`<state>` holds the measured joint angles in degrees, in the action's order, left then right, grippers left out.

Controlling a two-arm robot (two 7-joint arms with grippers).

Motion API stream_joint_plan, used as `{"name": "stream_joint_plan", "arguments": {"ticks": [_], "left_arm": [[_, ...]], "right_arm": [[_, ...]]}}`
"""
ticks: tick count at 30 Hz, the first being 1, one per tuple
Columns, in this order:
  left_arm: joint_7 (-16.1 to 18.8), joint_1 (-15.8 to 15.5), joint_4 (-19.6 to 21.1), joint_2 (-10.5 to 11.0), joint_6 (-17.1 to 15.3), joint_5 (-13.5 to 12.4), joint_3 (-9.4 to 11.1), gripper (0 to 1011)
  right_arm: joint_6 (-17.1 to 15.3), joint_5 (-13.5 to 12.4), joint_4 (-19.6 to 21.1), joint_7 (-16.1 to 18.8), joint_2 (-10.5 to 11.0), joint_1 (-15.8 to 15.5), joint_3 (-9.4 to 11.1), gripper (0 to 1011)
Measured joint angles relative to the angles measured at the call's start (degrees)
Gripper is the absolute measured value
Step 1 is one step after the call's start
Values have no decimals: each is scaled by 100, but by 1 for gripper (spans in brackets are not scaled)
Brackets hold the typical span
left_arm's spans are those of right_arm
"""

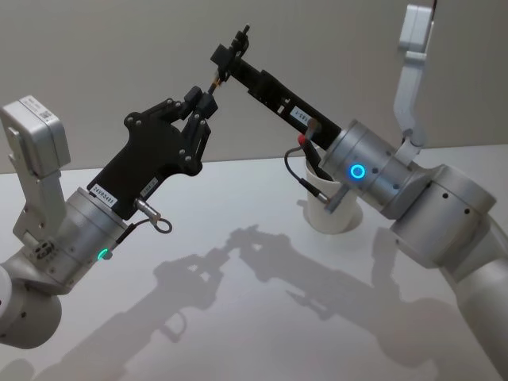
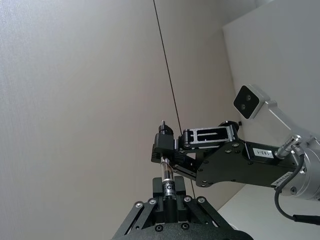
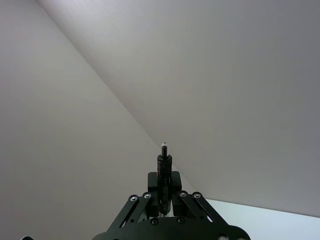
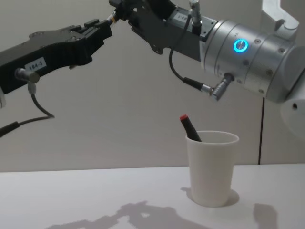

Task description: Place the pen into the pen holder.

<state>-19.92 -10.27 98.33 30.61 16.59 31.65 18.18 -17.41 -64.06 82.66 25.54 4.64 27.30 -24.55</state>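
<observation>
A plain pale grey wall [image 4: 119, 119] stands behind a smooth white table [image 4: 71, 195], and both arms are raised well above that surface, meeting in mid-air. The left gripper [image 1: 206, 97], black with linked fingers, comes up from the left. The right gripper [image 1: 227, 57], of the same make, comes in from the right and meets it tip to tip. Between them runs the slim black and silver pen [image 2: 167, 176]. The left wrist view shows its barrel pinched in the left claw at one end, while the right claw is pressed together on it farther along, the pen's thin tip poking out past that claw. The right wrist view gives the other side: the pen's end stands straight out from between the right gripper's closed fingers [image 3: 152, 182] against bare wall. In the head and chest views a short stretch of the pen shows in the gap between the two claws. The pen holder [image 4: 211, 167], a tapered white paper cup with a rolled rim, stands upright on the table well below the grippers, under the right arm. The chest view shows it whole from the side, whereas in the head view the right wrist covers part of its mouth. A dark pen with a red cap [image 4: 190, 129] leans inside it, cap above the rim.
</observation>
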Motion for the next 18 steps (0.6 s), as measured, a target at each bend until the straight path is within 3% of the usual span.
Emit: {"name": "stream_joint_plan", "arguments": {"ticks": [9,18], "left_arm": [[0,0,0,0,1,0,0,132],[-1,0,2,0,7,0,-1,366]], "right_arm": [[0,1,0,-3,0,0,0,131],[1,8,-1,-13,0,0,3,130]]}}
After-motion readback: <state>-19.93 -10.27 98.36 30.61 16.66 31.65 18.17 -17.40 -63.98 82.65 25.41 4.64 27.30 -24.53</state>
